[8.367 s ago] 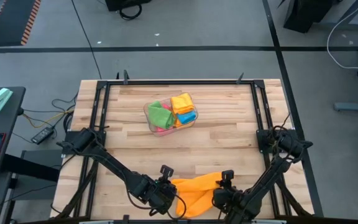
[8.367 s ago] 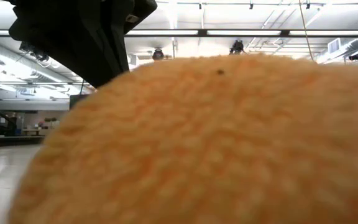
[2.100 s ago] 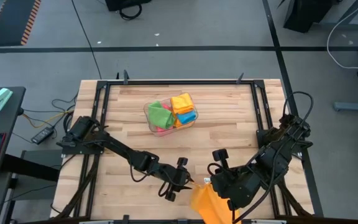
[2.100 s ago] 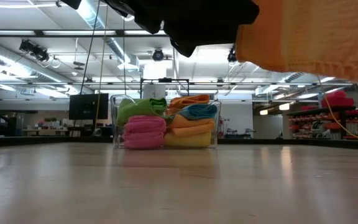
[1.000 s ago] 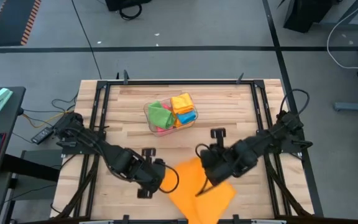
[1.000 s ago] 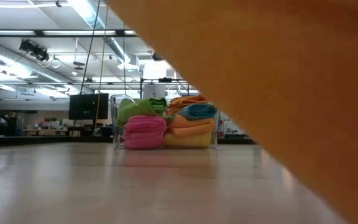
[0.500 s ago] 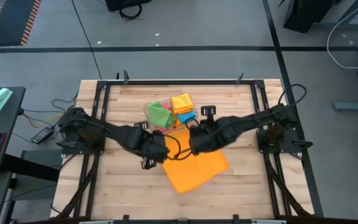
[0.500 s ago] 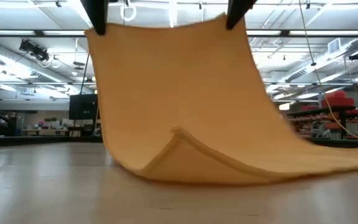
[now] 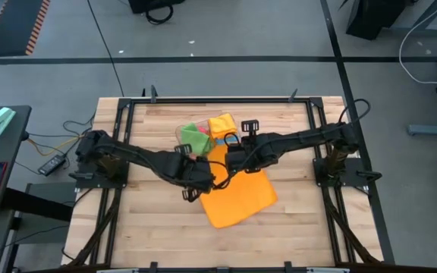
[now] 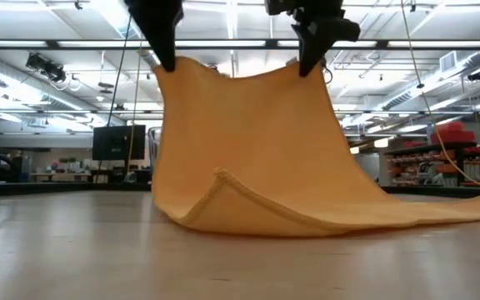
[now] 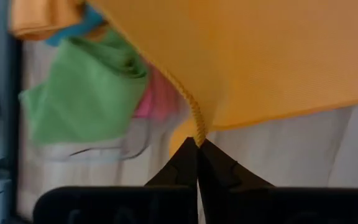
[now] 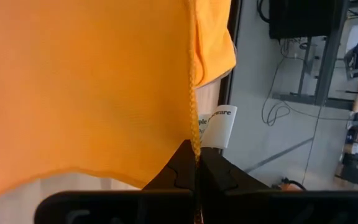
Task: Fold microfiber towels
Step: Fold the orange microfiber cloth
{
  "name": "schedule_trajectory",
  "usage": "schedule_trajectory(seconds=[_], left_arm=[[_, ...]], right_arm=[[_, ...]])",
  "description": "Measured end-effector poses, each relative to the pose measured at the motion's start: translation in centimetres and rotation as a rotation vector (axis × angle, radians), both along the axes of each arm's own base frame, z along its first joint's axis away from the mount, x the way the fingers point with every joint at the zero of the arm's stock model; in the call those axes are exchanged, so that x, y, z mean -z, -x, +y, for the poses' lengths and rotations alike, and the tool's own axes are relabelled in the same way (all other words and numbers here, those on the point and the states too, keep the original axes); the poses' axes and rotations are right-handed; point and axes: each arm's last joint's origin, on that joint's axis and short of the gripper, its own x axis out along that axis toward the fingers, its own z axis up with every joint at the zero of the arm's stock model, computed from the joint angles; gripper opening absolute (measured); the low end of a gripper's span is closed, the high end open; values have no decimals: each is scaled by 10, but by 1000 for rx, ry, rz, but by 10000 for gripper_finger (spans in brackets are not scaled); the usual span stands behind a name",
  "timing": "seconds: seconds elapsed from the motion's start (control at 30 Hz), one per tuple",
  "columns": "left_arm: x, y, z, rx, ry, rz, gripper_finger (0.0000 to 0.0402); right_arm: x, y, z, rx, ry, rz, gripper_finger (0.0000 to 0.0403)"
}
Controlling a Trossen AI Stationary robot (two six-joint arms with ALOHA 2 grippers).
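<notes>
An orange microfiber towel (image 9: 237,196) hangs between my two grippers in the middle of the table; its lower part (image 10: 407,215) lies spread on the wood toward the near right, with one raised crease (image 10: 223,179). My left gripper (image 9: 202,177) and my right gripper (image 9: 231,161) are both shut on its upper edge, just in front of the clear bin (image 9: 182,136). The bin holds folded green (image 11: 86,87), pink (image 11: 160,98), orange and blue towels. In the low view the hanging towel hides the bin. My left gripper pinches the towel's stitched hem at an upper corner (image 11: 196,132) between its two fingers, fingers pointing down from above (image 10: 167,58). The cloth hangs below, sagging slightly toward the other gripper. My right gripper pinches the hem at the other upper corner (image 12: 195,142), beside a white label (image 12: 216,123), fingers pointing down from above (image 10: 308,48). The towel hangs below it, its lower part on the table.
The bin of folded towels stands just behind the grippers, at the table's far centre. A black frame rail (image 9: 218,101) runs around the table. Bare wood (image 9: 158,235) lies to the near left of the towel.
Both grippers have carried the orange towel from the table's near side toward the far edge and the bin, and are now both shut. The towel, first bunched on the table, has been lifted: its lower part now lies spread on the table while the upper edge is held up.
</notes>
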Motion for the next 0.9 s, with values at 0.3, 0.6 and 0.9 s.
schedule_trajectory(seconds=[0.3,0.6,0.9], left_arm=[[43,-1,-10,50,54,5,7],[54,-10,-17,85,109,-97,14],[58,-25,-35,143,248,-269,14]], right_arm=[[13,7,28,-59,0,28,7],[56,26,40,-69,15,143,7],[70,58,61,-143,-4,150,7]])
